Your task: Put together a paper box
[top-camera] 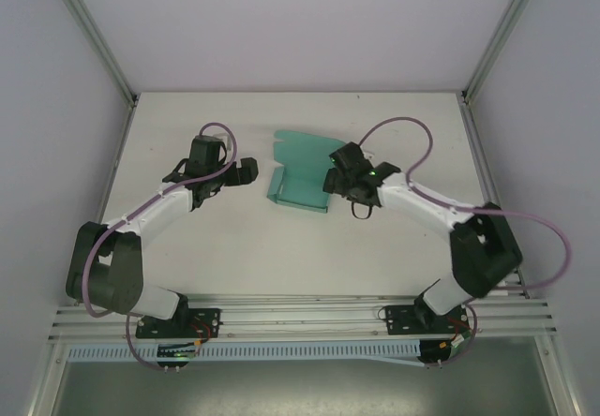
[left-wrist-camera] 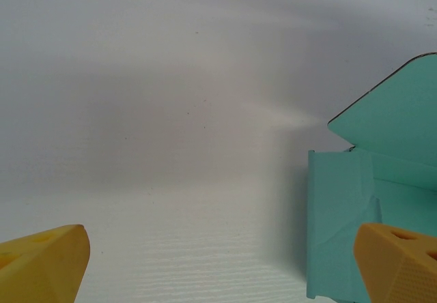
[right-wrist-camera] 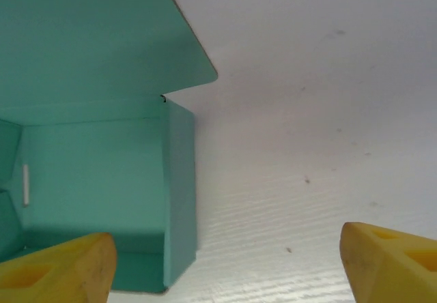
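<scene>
- Top external view, lower middle: white table (top-camera: 281, 247) under everything.
- Just above the middle: paper box (top-camera: 302, 177), half folded, side walls up, lid flap open.
- Left of it, close by: left gripper (top-camera: 246, 172), spread wide, empty.
- At its right edge: right gripper (top-camera: 334, 169), spread wide too, empty.
- Could go wrong: hard push from one side, thin walls squashed or box sliding away.

soft even light coming from overhead, white table (top-camera: 281, 247) glaring a bit, paper box (left-wrist-camera: 341, 228) throwing a faint shadow leftward in the left wrist view, yellow fingertips (right-wrist-camera: 61, 269) blurring up close
</scene>
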`<control>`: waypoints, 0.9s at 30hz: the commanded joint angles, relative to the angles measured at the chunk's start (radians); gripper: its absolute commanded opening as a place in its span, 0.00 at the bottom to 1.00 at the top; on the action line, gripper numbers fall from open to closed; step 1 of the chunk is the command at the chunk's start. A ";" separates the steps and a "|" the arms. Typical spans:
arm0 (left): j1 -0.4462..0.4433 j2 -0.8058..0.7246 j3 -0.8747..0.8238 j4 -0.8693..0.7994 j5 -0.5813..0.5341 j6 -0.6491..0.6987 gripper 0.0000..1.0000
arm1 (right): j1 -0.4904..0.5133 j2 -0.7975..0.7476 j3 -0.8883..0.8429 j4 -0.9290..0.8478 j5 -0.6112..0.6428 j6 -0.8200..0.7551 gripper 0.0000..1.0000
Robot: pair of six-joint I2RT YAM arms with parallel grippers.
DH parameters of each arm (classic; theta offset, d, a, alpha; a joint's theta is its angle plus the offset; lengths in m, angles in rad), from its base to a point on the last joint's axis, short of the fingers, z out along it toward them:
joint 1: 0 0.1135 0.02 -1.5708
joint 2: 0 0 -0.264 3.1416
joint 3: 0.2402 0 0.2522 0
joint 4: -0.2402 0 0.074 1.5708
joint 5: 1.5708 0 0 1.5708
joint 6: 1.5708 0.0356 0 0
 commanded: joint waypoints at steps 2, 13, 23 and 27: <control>0.006 0.006 -0.014 0.016 -0.022 -0.009 0.98 | 0.008 0.126 0.106 -0.030 -0.011 0.056 0.65; 0.006 -0.017 -0.028 0.000 -0.054 -0.016 0.99 | 0.037 0.321 0.206 -0.066 0.024 0.071 0.43; 0.006 -0.025 -0.031 -0.013 -0.044 -0.018 0.99 | 0.055 0.386 0.231 -0.072 0.157 0.002 0.19; 0.007 -0.029 -0.032 -0.018 -0.036 -0.011 0.99 | 0.055 0.402 0.229 -0.046 0.162 -0.035 0.19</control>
